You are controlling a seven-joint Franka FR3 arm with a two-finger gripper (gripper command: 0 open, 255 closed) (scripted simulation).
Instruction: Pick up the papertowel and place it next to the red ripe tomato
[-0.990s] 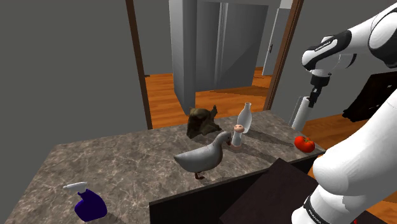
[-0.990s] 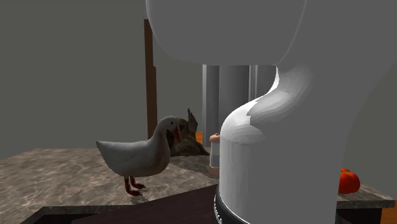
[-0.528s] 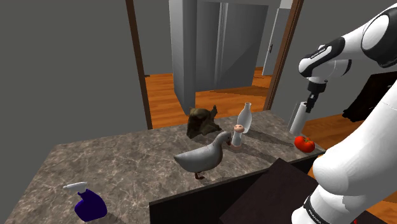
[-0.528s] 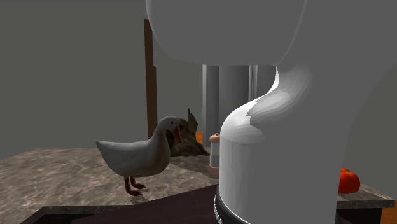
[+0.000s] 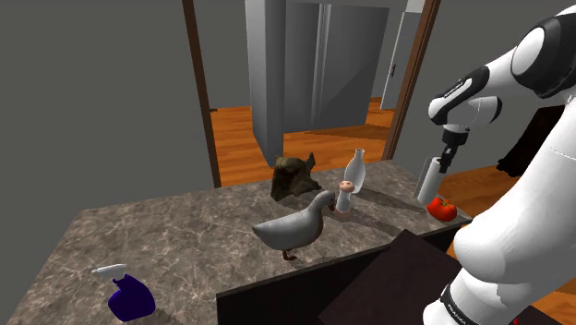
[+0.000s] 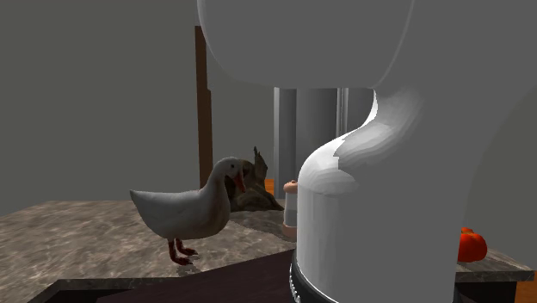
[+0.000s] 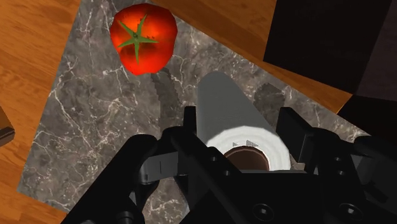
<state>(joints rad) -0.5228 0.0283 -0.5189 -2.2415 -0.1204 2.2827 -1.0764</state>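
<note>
One white paper towel roll (image 7: 232, 108), its brown core end toward the wrist camera, is clasped in the end effector (image 7: 242, 135), whose jaws are closed against its sides. In the shoulder view it hangs upright over the corner of the marbled table (image 5: 185, 231), just beside the red tomato (image 5: 441, 209); I cannot tell whether its base touches the stone. To finish well, lower it straight down until the base seats flat. Stay clear of the tomato and the nearby table edge, then release.
</note>
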